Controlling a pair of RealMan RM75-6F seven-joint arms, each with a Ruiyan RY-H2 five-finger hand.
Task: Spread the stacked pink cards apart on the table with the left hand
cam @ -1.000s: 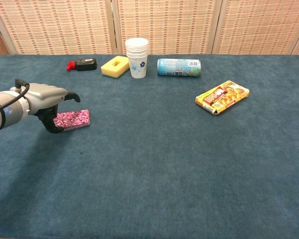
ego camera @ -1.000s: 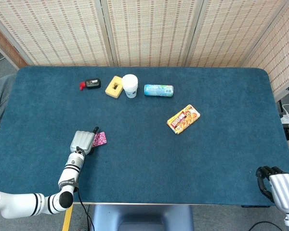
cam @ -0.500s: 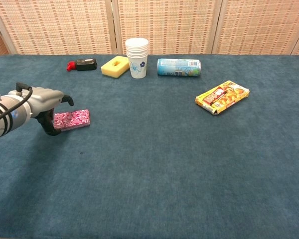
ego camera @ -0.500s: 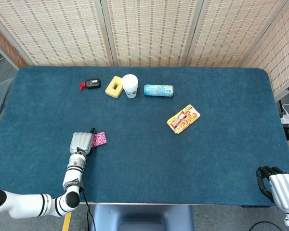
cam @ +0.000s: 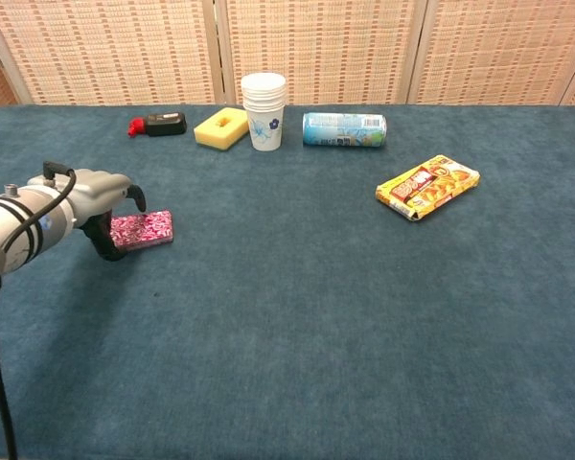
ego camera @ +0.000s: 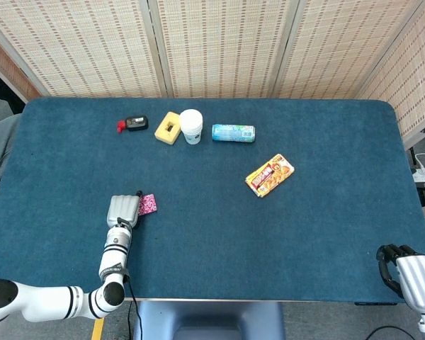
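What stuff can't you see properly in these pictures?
- Pink cards: the left hand covers their near end in both views; how many are stacked is too small to tell.
- Left hand's fingertips: hidden under it in the head view.
- Right hand: cut off by the head view's corner, absent from the chest view.
- Snack pack: print too small.

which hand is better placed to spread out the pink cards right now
The left robot hand: it is already at the pink cards, covering their near end. The right robot hand sits at the table's near right corner, well away.

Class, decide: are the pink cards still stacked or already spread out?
Stacked: the pink cards form one compact block beside the left hand.
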